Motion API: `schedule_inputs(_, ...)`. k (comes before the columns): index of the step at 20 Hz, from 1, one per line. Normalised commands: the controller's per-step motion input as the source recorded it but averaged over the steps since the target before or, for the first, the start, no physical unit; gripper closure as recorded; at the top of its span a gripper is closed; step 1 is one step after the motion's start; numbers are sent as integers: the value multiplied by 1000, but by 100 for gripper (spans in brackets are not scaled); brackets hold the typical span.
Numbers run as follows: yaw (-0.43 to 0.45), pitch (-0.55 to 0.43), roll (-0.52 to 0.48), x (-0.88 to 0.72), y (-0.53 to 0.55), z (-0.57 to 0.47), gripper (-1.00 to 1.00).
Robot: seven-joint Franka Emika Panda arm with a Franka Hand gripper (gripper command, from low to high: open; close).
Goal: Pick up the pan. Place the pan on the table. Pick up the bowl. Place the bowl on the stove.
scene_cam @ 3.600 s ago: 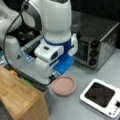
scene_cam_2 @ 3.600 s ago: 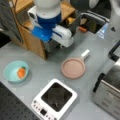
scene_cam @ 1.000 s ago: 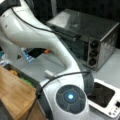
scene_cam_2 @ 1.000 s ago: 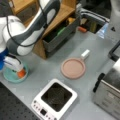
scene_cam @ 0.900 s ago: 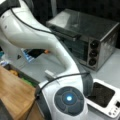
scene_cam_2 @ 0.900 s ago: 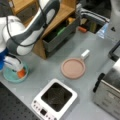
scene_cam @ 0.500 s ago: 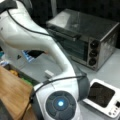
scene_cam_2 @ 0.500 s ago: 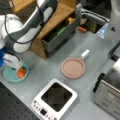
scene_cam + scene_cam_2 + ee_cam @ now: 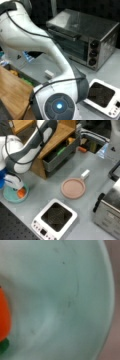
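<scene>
Hovering right over the bowl (image 9: 14, 193) at a front view's left, the end effector (image 9: 15, 185) sits low at its rim; whether its jaws are apart or gripping I cannot tell. The wrist view fills with the bowl's teal inside and an orange piece (image 9: 3, 315). The pan (image 9: 73, 188) already lies on the grey desk (image 9: 47, 187), off the stove (image 9: 55, 218), which stands bare. A toaster oven (image 9: 85, 37) stands behind.
</scene>
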Motion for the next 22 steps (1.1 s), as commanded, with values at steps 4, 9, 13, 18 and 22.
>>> schedule_inputs(4, 40, -223, 258, -22, -78, -149, -100)
schedule_inputs(9, 28, -204, 278, -63, -107, -124, -100)
schedule_inputs(13, -14, -217, 260, -109, -136, -103, -100)
schedule_inputs(18, -51, -254, 230, -137, -133, -113, -100)
schedule_inputs(22, -59, -265, 205, -156, -52, -165, -100)
